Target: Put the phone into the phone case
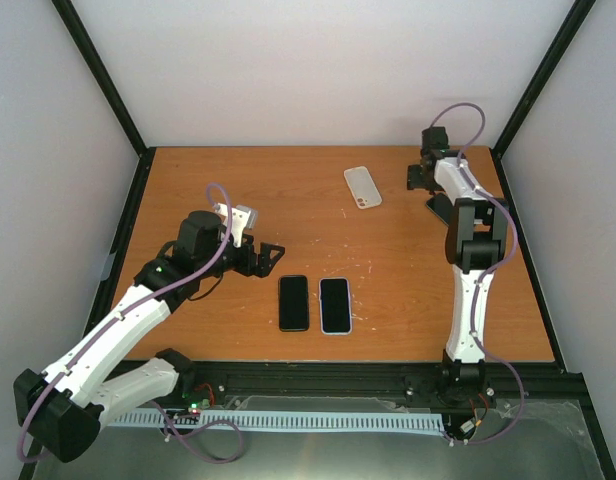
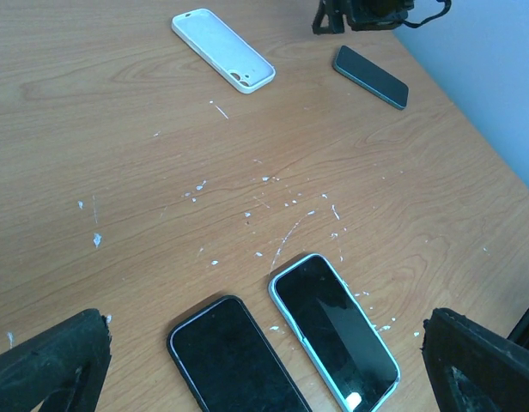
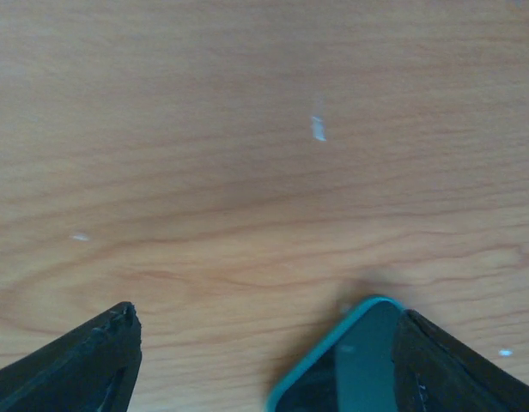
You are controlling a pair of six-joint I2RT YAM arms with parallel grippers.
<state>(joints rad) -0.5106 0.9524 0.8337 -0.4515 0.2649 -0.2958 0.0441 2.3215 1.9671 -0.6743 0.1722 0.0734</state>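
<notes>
Likely stiff and slick, the teal-rimmed dark phone (image 3: 355, 365) wants pinching across its long edges; left pincer (image 2: 264, 319) and right pincer (image 3: 266, 316) gape.

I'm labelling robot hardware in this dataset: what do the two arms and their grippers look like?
The left arm and right arm both have white link shells between black joints. A lavender cable loops along each. A small green light glows on the left arm. The left gripper and right gripper are black, each with two matte, wedge-tipped fingers.
</notes>
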